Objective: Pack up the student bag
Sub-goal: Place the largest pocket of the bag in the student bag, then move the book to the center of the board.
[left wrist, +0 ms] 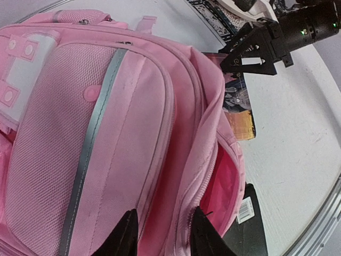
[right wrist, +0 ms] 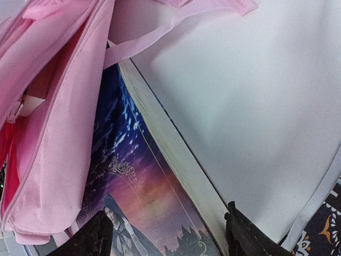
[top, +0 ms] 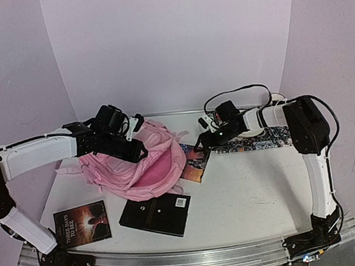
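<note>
The student bag point(top: 136, 166) lies flat at the middle left of the table, a big pink backpack with its main zip open point(left wrist: 226, 176). My left gripper point(top: 138, 151) hangs low over the bag's opening. In its wrist view the left gripper point(left wrist: 166, 234) is open, with a fold of the zip edge between the fingers and one fingertip point(left wrist: 205, 234) against the zip. A colourful fantasy book point(top: 194, 164) lies half under the bag's right side. My right gripper point(right wrist: 168, 237) is open astride the book point(right wrist: 154, 186), one finger over the cover, the other by the page edge.
A black book point(top: 156, 214) lies in front of the bag, and a dark book with an orange glow point(top: 82, 224) lies near the front left. A patterned cloth case point(top: 261, 137) lies under the right arm. A loose pink strap point(right wrist: 160, 34) trails on the table.
</note>
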Robot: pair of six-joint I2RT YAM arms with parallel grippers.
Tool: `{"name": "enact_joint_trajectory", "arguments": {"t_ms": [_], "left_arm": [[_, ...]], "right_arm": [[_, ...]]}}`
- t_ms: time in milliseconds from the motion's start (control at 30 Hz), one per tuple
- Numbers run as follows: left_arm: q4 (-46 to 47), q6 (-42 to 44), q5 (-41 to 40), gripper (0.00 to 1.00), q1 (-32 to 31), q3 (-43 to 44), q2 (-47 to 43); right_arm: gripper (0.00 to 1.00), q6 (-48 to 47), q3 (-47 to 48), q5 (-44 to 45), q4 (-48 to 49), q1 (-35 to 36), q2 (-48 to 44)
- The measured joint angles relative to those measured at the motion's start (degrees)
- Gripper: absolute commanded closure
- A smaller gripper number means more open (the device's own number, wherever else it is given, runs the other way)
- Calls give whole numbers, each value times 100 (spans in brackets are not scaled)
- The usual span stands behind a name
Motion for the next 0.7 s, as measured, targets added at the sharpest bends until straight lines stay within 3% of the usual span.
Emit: {"name": "enact_joint_trajectory", "arguments": {"t_ms": [200, 400, 567, 700], "left_arm": [[19, -136, 200, 50, 29, -12, 2], [42, -267, 330, 45, 48, -12, 2], [39, -358, 458, 42, 48, -13, -32], [40, -501, 567, 42, 45, -17, -178]], "right_arm": [[58, -48, -40, -273, -46, -21, 0], [73, -67, -150, -509, -119, -21, 0], [100, -81, -261, -635, -164, -21, -16], [100, -1, -577, -718, -161, -14, -226]]}}
